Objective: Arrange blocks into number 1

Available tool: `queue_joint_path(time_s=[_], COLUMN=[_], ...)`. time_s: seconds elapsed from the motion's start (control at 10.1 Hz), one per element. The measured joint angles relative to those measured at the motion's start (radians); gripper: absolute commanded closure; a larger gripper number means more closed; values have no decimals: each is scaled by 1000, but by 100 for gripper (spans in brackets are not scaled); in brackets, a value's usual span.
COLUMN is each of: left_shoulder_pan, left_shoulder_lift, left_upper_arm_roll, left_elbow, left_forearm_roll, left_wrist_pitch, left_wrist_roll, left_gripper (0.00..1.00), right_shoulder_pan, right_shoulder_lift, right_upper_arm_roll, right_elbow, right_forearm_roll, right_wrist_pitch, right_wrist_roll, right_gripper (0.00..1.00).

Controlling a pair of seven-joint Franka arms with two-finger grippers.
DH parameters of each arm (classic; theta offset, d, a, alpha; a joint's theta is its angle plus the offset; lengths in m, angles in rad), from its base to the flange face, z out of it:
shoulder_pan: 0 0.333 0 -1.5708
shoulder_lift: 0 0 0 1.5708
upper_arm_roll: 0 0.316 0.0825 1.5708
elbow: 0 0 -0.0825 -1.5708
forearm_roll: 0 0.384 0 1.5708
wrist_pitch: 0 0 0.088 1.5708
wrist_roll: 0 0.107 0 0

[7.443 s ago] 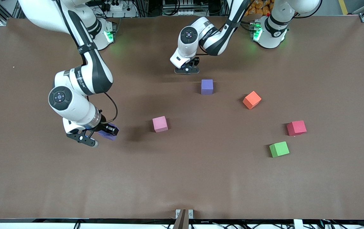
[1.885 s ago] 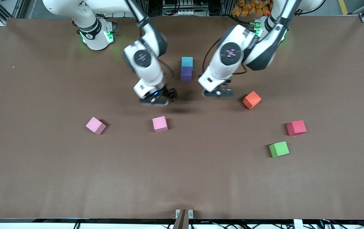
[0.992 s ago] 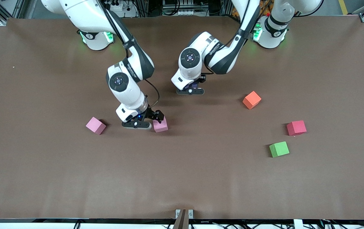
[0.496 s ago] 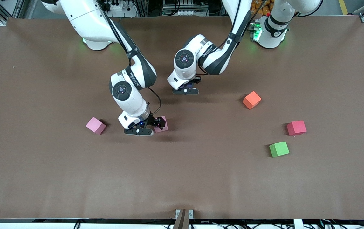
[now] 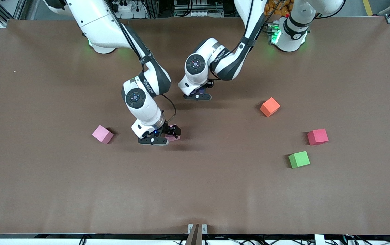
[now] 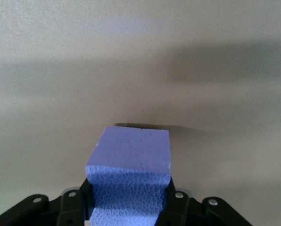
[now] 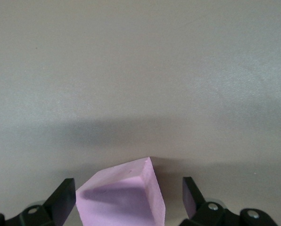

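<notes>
Pink block (image 5: 173, 134), mid-frame, half hidden under right end effector (image 5: 157, 139), fingers apart astride it; purple block (image 6: 131, 174) pinched in left end effector (image 5: 197, 96).

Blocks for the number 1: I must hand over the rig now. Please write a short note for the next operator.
Left gripper: shut on a purple block, low over the table's middle, toward the robots' bases.
Right gripper: open, down around a pink block, which sits on the table, not yet clamped.
The orange block lies loose toward the left arm's end. A second pink block, a red block and a green block also lie loose.
Done: no finished 1 is visible, and the left arm hides what is under it.
Left: set down the purple block, grasp and place the pink one, then probably the orange.
</notes>
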Motion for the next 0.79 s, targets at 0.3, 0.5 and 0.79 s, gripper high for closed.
queue_joint_path(time_s=[0.3, 0.5, 0.79], left_shoulder_pan=[-6, -11, -12], left_shoulder_lift=[14, 19, 22], left_upper_arm_roll=[0, 0, 2], left_elbow=[-4, -4, -12], left_forearm_roll=[0, 0, 0], left_wrist_pitch=[0, 0, 0], left_wrist_roll=[-4, -14, -15], left_gripper=[100, 0, 0], right_shoulder_pan=[8, 23, 26], right_shoulder_lift=[5, 13, 22], right_upper_arm_roll=[18, 21, 22], right_elbow=[0, 0, -1], right_forearm_roll=[0, 0, 0], right_wrist_pitch=[0, 0, -1], right_wrist_roll=[0, 0, -3], right_gripper=[0, 0, 0])
